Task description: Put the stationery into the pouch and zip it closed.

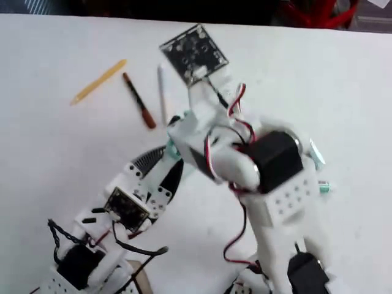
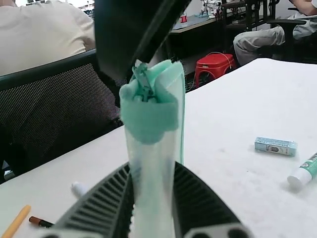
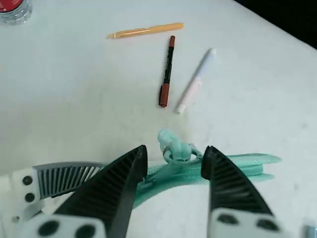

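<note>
Left wrist view: left hand [image 2: 152, 171] is clamped on the teal pouch [image 2: 153, 114], near one end. Right hand [image 3: 174, 151] hangs wide, straddling the zipper pull [image 3: 171, 141]. Three pens [image 3: 167, 72] lie far left, unpacked. Looks like the opening step; next, pinch that pull squarely.

Bright, even light washes the white table [image 1: 55, 159] nearly to glare; the brown marker [image 1: 138, 101] at 11 o'clock casts barely a shadow.

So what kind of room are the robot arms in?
Probably an office or a workshop, though I can't be sure: there's a white table, a black mesh office chair next to it, and a red stool on the floor behind.
</note>
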Controlling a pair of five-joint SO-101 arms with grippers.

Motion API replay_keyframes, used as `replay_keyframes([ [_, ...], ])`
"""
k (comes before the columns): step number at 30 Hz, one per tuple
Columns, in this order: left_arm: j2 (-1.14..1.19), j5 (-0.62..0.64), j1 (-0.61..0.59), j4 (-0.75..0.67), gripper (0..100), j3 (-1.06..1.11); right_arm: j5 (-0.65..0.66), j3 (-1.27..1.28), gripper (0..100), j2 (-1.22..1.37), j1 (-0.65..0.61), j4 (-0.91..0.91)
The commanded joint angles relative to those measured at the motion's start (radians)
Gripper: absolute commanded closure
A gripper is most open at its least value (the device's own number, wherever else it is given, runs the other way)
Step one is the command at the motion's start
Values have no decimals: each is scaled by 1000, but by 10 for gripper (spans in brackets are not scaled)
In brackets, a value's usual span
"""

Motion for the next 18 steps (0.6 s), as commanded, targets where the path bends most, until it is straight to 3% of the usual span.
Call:
replay_keyframes([
  [1, 10, -12, -8, -12, 978, 2, -25, 3, 800, 18, 21, 4],
  [5, 10, -12, -8, -12, 978, 3, -25, 68, 808, 2, 22, 4],
  [11, 10, -12, -8, -12, 978, 5, 68, 163, 885, -62, 61, 4],
  [18, 10, -12, -8, -12, 978, 5, 77, 219, 980, -77, 68, 1],
])
